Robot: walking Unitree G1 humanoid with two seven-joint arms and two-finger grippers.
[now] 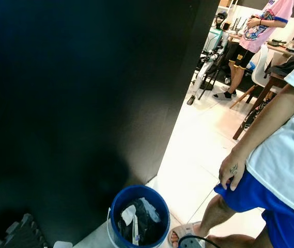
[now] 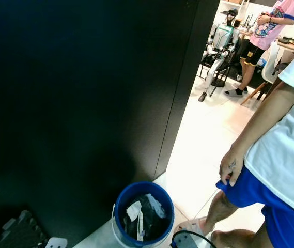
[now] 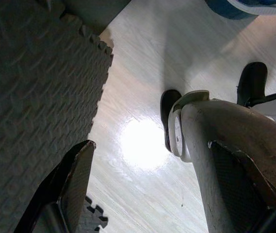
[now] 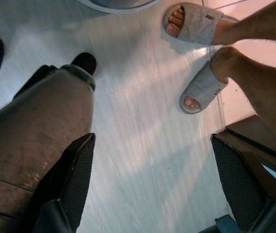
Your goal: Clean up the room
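Note:
A blue bucket (image 1: 117,204) used as a trash bin stands on the pale floor just ahead of me, against a black door. It holds a black bag (image 1: 145,223) and white scraps of paper (image 2: 134,211). My left gripper (image 3: 152,194) hangs open over the floor beside my own leg (image 3: 235,141), with nothing between its fingers (image 3: 74,184). My right gripper (image 4: 154,194) also hangs open and empty above the floor, its fingers (image 4: 77,177) wide apart.
A person in a white shirt and blue shorts (image 1: 286,165) stands close on my right, grey slippers (image 4: 203,87) near my right gripper. A dark foam mat (image 3: 31,97) lies on my left. Farther back are another robot (image 2: 221,44), a second person (image 1: 260,26), chairs and a table.

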